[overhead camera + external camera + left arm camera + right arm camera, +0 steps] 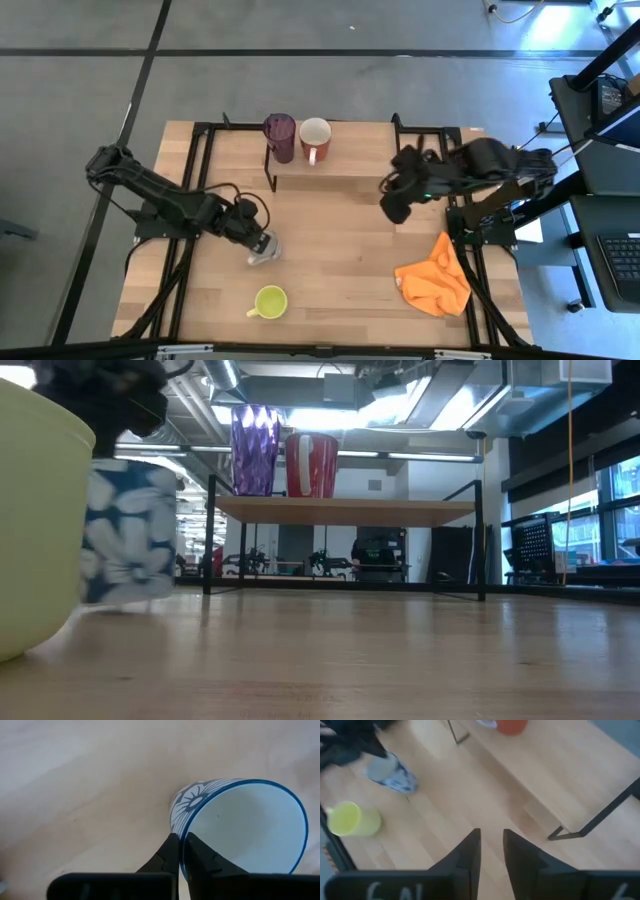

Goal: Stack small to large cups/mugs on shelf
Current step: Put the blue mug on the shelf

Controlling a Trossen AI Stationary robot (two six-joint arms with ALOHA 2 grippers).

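The small white and blue patterned mug (240,825) stands left of the table's middle, with my left gripper (181,836) shut on its rim. On the left end of the shelf (350,160) the tall purple tumbler (279,135) and the reddish mug (315,140) stand side by side on their bases. The yellow-green mug (270,301) sits upright near the table's near edge. My right gripper (393,210) hangs high over the table by the shelf's right end. Its fingers (470,855) are a little apart, with nothing between them. My left gripper pinches the patterned mug's rim (181,845): one finger (167,855) is outside the wall and the other is inside the cup. The fingers come steeply from above. The mug stays nearly upright with its mouth up. Whether its base (125,598) rests on the table I cannot tell.
An orange cloth (435,280) lies crumpled near the table's right edge. The shelf stands on thin black legs (210,535) at the far side, and the board right of the reddish mug is bare. Black frame rails (195,230) run along both sides of the table.
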